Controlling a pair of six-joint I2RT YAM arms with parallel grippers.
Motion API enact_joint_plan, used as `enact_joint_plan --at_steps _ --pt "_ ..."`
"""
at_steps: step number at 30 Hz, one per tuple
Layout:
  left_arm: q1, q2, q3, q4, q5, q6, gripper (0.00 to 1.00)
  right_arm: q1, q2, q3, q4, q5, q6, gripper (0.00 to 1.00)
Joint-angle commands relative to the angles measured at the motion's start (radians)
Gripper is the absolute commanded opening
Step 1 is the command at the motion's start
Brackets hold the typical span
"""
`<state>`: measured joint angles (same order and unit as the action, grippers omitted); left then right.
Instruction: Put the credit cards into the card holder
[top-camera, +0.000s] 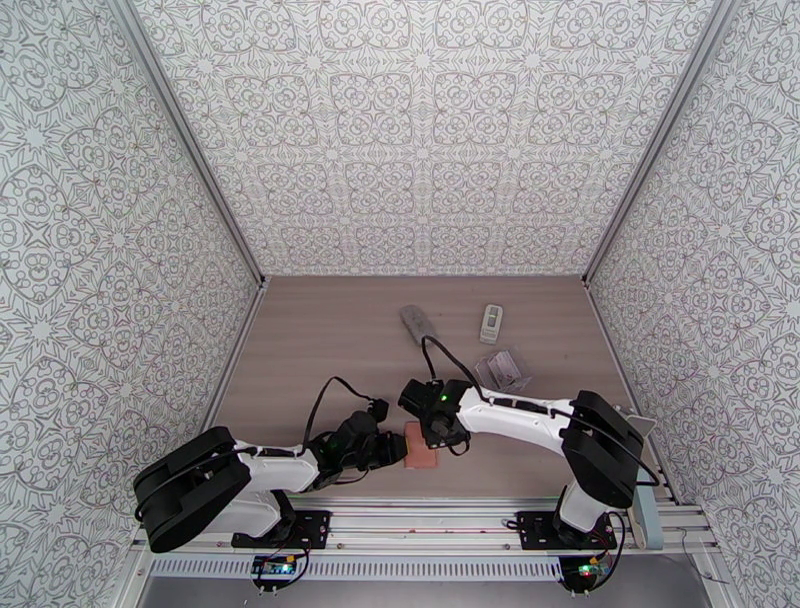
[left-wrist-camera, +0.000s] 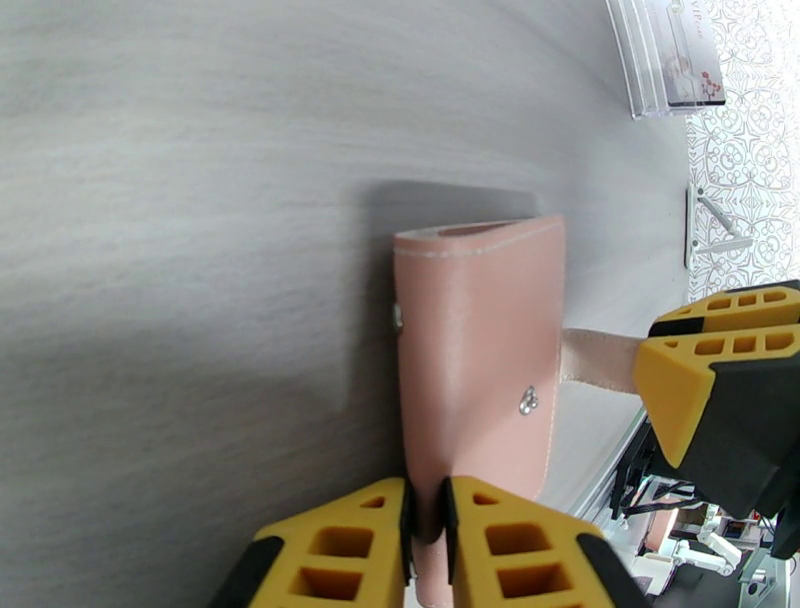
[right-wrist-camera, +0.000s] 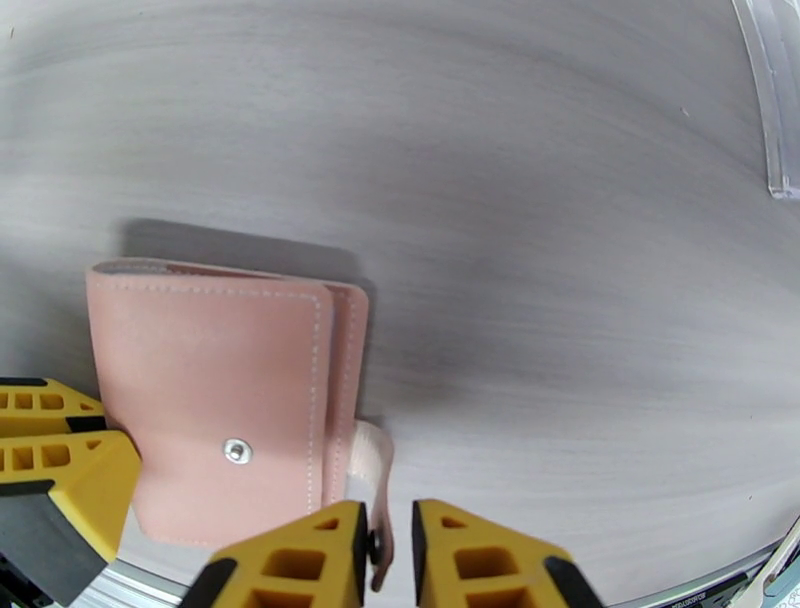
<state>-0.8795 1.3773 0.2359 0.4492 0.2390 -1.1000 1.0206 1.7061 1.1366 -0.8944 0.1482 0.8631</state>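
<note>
1. The worktop (top-camera: 330, 340) is mostly bare wood grain. All the action is down at the near edge, between the two arms.
2. The pink card holder (right-wrist-camera: 210, 370) lies flat there, folded shut. Its long axis looks like it runs roughly near-to-far, and there's a pincer on each side.
3. The left pincer (left-wrist-camera: 428, 500) is clenched on the holder's edge nearest its own arm. The right pincer (right-wrist-camera: 388, 520) is still open around the little strap (right-wrist-camera: 372, 460) sticking out of the other side.
4. The credit cards are the catch. A grey remote (top-camera: 416, 322) and a white remote (top-camera: 490, 322) lie loose toward the far side, well apart from both pincers. A clear stand (top-camera: 503, 368) holding the cards sits between them and the right arm, which is the nearer one, so I'd guess it does the fetching.
5. The snap (right-wrist-camera: 235, 452) is bare, so the strap looks undone. The holder probably needs spreading open first.
</note>
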Motion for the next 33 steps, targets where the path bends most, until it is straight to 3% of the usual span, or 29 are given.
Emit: enact_joint_plan --at_steps 1,6,13,18,33 --pt "-0.012 0.014 0.002 -0.094 -0.025 0.000 0.20 -0.007 -0.001 -0.009 0.001 -0.005 -0.009 0.20" --pt "-0.012 0.013 0.004 -0.098 -0.024 0.000 0.21 -0.007 -0.010 -0.002 -0.003 -0.007 -0.011 0.14" --pt "-0.012 -0.055 0.052 -0.231 -0.048 0.035 0.35 -0.007 -0.056 0.030 -0.035 -0.022 -0.027 0.05" --pt "0.002 -0.195 0.089 -0.431 -0.130 0.077 0.46 -0.007 -0.109 0.038 -0.028 -0.078 -0.020 0.01" --pt "0.138 -0.652 0.031 -0.763 -0.154 0.091 0.54 -0.007 -0.281 0.040 0.120 -0.330 0.036 0.00"
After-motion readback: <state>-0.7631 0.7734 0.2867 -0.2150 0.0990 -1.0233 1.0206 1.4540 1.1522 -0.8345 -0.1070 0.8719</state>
